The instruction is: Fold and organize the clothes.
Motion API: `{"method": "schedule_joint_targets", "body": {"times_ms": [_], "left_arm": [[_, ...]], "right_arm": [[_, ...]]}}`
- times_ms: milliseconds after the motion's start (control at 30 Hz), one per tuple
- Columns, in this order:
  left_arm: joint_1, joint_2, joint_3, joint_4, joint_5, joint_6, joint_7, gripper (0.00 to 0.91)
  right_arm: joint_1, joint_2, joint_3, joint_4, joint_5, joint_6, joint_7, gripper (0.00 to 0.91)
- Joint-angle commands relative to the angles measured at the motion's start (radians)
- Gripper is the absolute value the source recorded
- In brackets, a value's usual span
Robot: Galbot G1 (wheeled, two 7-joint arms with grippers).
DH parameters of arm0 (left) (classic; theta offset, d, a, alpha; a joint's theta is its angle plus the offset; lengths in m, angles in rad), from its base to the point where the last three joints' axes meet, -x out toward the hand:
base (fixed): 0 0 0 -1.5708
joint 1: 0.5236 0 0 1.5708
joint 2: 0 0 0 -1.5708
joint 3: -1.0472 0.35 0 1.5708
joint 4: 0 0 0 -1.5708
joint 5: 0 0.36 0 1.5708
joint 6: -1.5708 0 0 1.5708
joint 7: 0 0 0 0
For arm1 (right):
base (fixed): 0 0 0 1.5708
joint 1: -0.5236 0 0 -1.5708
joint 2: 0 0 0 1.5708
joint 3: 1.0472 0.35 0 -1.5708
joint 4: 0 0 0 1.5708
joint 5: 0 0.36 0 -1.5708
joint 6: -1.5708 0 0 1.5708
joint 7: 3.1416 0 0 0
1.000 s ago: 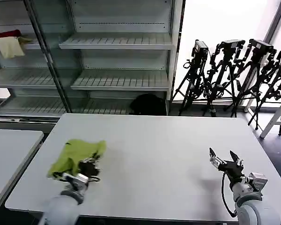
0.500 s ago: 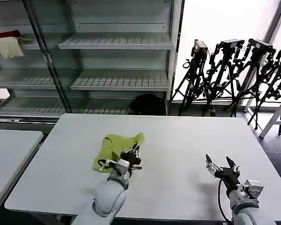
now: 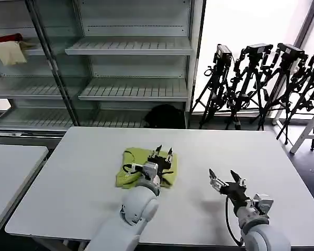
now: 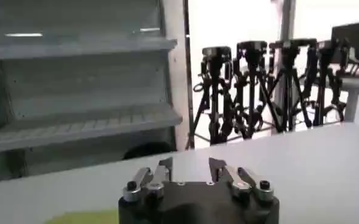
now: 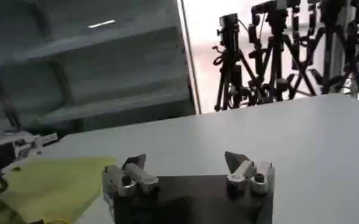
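A crumpled lime-green T-shirt [image 3: 137, 166] lies on the white table [image 3: 83, 178], a little left of the middle. My left gripper [image 3: 164, 151] stands open over the shirt's right edge, fingers pointing up and away, with nothing between them. In the left wrist view the left gripper [image 4: 190, 165] is open over bare table, and a sliver of the shirt [image 4: 85, 217] shows beside the wrist. My right gripper [image 3: 225, 179] is open just above the table, to the right of the shirt. In the right wrist view the right gripper [image 5: 185, 163] is empty, with the shirt [image 5: 51, 185] off to one side.
Metal shelving [image 3: 131, 89] stands behind the table, with cream and red cloths [image 3: 9, 47] on an upper left shelf. Several camera tripods [image 3: 261, 83] stand at the back right. A second table [image 3: 10, 167] is at the left. A dark bag [image 3: 165, 116] lies on the floor.
The left gripper has carried the green shirt from the table's left side rightward toward the middle, and now stands open above it. The right gripper has moved left toward the shirt.
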Motion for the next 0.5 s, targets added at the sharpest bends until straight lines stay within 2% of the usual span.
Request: {"method": "schedule_joint_targets", "body": {"times_ms": [33, 167, 233, 333, 500], "left_arm": [[-0.123, 0.239, -0.181, -0.245, -0.243, 0.011, -0.047, 0.907], [-0.019, 0.357, -0.332, -0.288, -0.255, 0.009, 0.020, 0.907], [0.094, 0.372, -0.407, -0.311, -0.249, 0.008, 0.060, 0.907], [0.222, 0.330, -0.493, -0.315, -0.212, 0.006, 0.117, 0.907], [0.350, 0.246, -0.533, -0.297, -0.173, -0.039, 0.146, 0.907]], "right_arm": [[0.207, 0.033, -0.234, -0.164, 0.283, -0.028, 0.144, 0.907], [0.260, 0.054, -0.285, -0.239, 0.385, -0.029, 0.197, 0.907], [0.291, 0.079, -0.315, -0.278, 0.408, -0.029, 0.220, 0.907], [0.344, 0.116, -0.372, -0.328, 0.398, -0.030, 0.271, 0.907], [0.418, 0.181, -0.450, -0.393, 0.246, -0.032, 0.336, 0.907]]}}
